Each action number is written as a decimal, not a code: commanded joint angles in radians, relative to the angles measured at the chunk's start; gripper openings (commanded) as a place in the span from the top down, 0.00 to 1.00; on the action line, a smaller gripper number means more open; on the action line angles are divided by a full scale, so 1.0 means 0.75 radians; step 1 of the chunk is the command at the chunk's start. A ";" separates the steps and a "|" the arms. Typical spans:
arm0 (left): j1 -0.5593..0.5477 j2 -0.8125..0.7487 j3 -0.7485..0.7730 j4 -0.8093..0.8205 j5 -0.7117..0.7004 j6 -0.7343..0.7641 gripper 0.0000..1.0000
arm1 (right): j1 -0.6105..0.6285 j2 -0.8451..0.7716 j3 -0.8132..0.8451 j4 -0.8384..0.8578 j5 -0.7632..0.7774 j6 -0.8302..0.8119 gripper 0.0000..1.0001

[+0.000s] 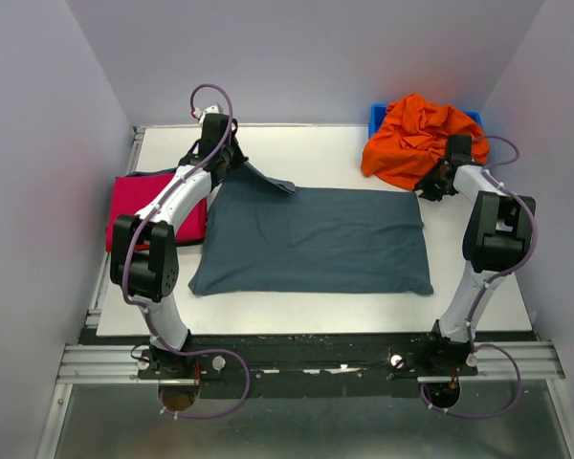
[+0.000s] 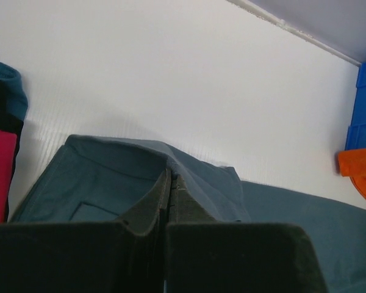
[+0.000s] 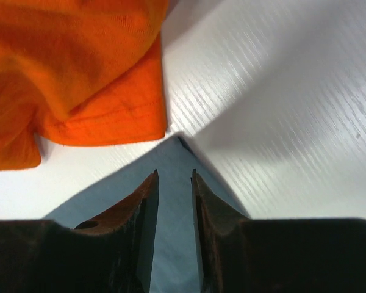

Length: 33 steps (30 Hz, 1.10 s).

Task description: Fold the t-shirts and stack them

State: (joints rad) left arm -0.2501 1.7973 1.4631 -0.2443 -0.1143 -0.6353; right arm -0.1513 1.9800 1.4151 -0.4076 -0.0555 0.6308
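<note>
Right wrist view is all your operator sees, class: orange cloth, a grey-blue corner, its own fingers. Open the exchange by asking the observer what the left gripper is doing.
Observer: The left gripper is shut on the grey-blue shirt, pinching its far left corner.
Operator: Any finished shirts?
Observer: One magenta-red shirt lies folded, left of the grey-blue one.
Operator: What's behind the orange shirt?
Observer: A blue bin, its rim showing past the cloth.

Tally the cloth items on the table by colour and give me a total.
Slate grey-blue t-shirt: 1
Magenta-red t-shirt: 1
Orange t-shirt: 1
Total: 3 clearly seen. A dark teal edge behind the magenta-red one may be another, but I cannot tell.
</note>
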 commanded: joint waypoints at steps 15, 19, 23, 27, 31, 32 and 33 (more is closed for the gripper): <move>0.014 -0.069 -0.026 0.070 0.097 0.039 1.00 | 0.024 0.346 0.437 -0.416 0.015 -0.056 0.61; 0.023 -0.073 -0.032 0.082 0.122 0.031 1.00 | 0.028 0.338 0.424 -0.424 0.041 -0.045 0.62; 0.029 -0.069 -0.034 0.080 0.140 0.031 1.00 | 0.040 0.299 0.373 -0.375 0.035 -0.058 0.74; 0.031 -0.073 -0.028 0.078 0.144 0.031 1.00 | 0.044 0.281 0.361 -0.354 0.052 -0.062 0.84; 0.029 -0.073 -0.014 0.058 0.136 0.043 1.00 | 0.044 0.277 0.390 -0.350 0.068 -0.074 0.99; 0.031 -0.075 -0.012 0.058 0.132 0.045 1.00 | 0.042 0.272 0.396 -0.342 0.068 -0.078 0.99; 0.031 -0.075 -0.012 0.054 0.130 0.047 1.00 | 0.044 0.268 0.396 -0.336 0.068 -0.084 0.99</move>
State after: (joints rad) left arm -0.2310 1.7855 1.4464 -0.2047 -0.0319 -0.6163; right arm -0.1257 2.2028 1.7096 -0.6533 -0.0380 0.5896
